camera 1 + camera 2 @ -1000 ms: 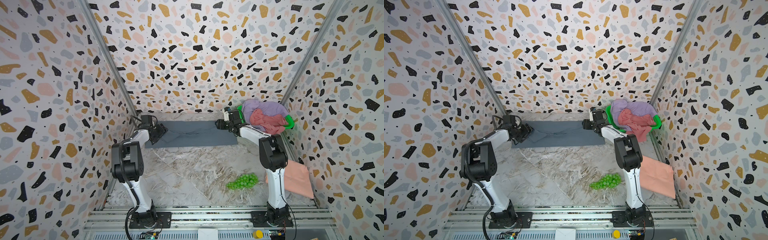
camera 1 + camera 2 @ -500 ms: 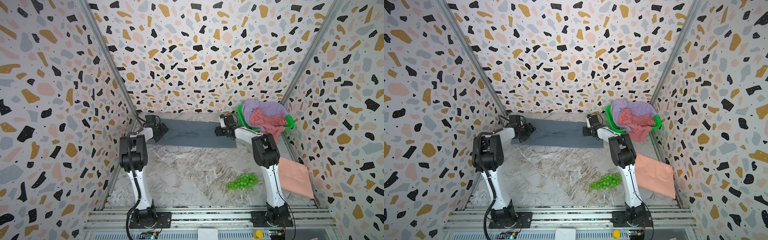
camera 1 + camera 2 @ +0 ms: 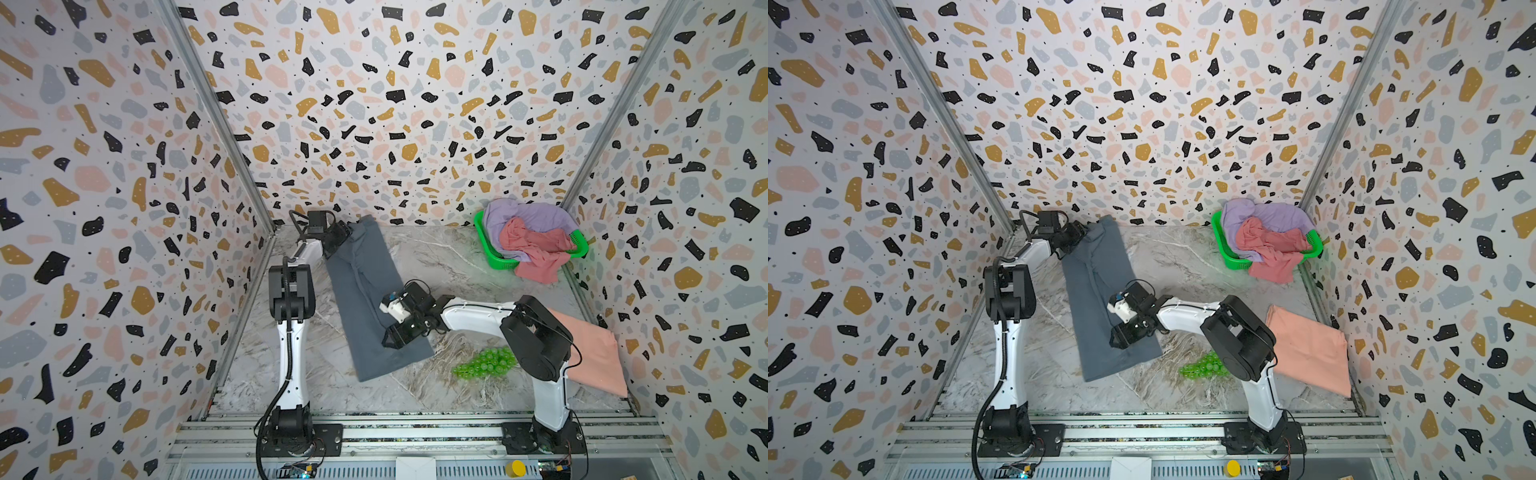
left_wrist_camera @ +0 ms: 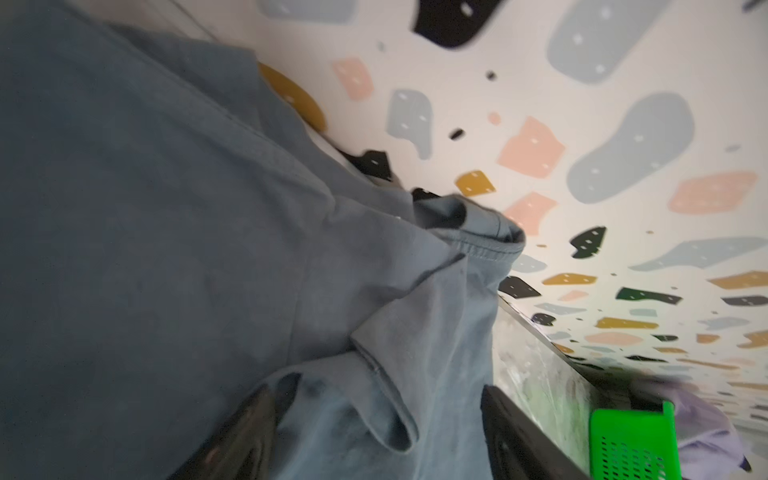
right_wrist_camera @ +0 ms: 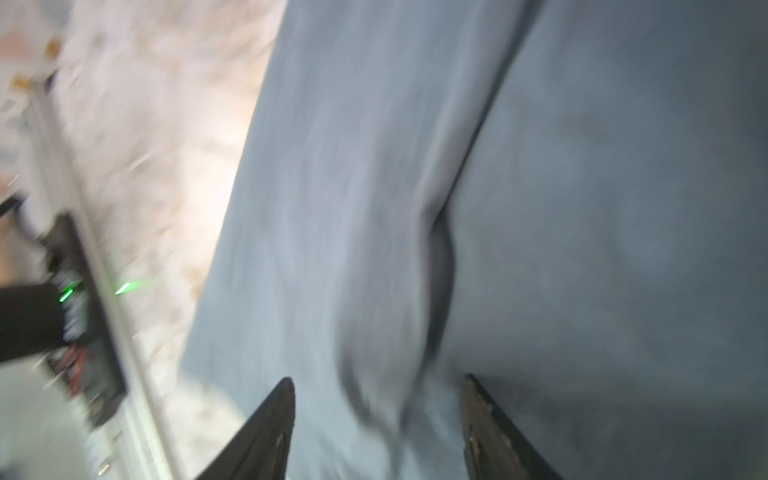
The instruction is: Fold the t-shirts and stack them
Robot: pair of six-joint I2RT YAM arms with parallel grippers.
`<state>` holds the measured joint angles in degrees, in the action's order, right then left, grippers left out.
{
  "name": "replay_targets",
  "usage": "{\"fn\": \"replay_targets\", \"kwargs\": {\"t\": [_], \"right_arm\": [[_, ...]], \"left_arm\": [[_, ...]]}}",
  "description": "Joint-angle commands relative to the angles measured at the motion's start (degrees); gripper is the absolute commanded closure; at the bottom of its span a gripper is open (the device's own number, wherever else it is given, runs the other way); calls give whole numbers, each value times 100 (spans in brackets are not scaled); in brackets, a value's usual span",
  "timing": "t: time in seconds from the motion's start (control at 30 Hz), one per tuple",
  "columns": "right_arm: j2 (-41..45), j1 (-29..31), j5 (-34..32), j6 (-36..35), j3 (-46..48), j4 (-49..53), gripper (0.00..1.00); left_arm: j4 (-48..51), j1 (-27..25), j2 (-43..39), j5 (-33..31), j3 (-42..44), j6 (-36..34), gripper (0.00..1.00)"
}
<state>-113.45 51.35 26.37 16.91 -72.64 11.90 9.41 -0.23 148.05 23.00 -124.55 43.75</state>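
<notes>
Fingers (image 5: 270, 432) of the right gripper (image 3: 390, 338) stand apart astride a ridge of the slate grey t-shirt (image 3: 365, 299), which has swung round since a second ago.
Motion blur in the right wrist view makes it hard to say whether those tips press the cloth. The left gripper (image 3: 343, 237) is likewise spread, with bunched grey cloth between its fingers (image 4: 245, 440). A second ago the shirt lay along the back wall. It now runs as a long strip from the left fingers to just past the right ones, which have come away from the green basket (image 3: 484, 237) holding the lilac t-shirt (image 3: 536, 214) and rose pink t-shirt (image 3: 532, 249). Green grapes (image 3: 484, 363) and the folded salmon peach t-shirt (image 3: 594, 349) lie to the right of the right fingers, unmoved.
</notes>
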Motion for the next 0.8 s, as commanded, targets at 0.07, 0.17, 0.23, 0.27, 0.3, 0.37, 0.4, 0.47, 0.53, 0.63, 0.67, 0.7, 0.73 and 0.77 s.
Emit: {"fn": "replay_targets", "kwargs": {"t": [0.07, 0.17, 0.23, 0.27, 0.3, 0.37, 0.4, 0.47, 0.53, 0.63, 0.67, 0.7, 0.73, 0.77], "right_arm": [[557, -152, -162, 78, -254, 100, 34], [779, -161, -414, -50, -179, 194, 34], [824, -165, -603, -119, -132, 335, 33], [854, -161, -738, -126, -79, 380, 33], [893, -161, -848, -110, -35, 414, 33], [1014, -191, -1117, 4, 109, 416, 32], [1066, -220, -1217, 74, 167, 411, 32], [1193, -321, -1296, 279, 360, 339, 31], [1301, -412, -1286, 453, 567, 211, 31], [1417, -435, -1168, 538, 846, -135, 31], [1423, -425, -1094, 548, 914, -230, 31], [1433, -397, -1042, 556, 985, -336, 31], [1439, -349, -1010, 551, 1074, -461, 31], [1452, -261, -1022, 538, 1162, -595, 32]], "left_arm": [[134, -78, -803, 247, 189, -232, 20], [439, -90, -1407, 101, 844, -534, 20], [575, -96, -1824, 51, 1464, -718, 20], [617, -100, -2091, -47, 1851, -772, 19], [598, -108, -2338, -129, 2243, -804, 20], [489, -117, -2994, -271, 3166, -841, 20], [492, -118, -3257, -346, 3531, -867, 20], [570, -142, -3887, -604, 4324, -993, 19], [641, -181, -4407, -809, 4989, -1139, 20], [688, -273, -4937, -971, 5781, -1358, 20], [651, -300, -5047, -936, 5987, -1417, 20], [568, -326, -5110, -903, 6134, -1438, 20], [409, -352, -5156, -832, 6284, -1454, 20], [252, -376, -5165, -770, 6357, -1489, 20]]}}
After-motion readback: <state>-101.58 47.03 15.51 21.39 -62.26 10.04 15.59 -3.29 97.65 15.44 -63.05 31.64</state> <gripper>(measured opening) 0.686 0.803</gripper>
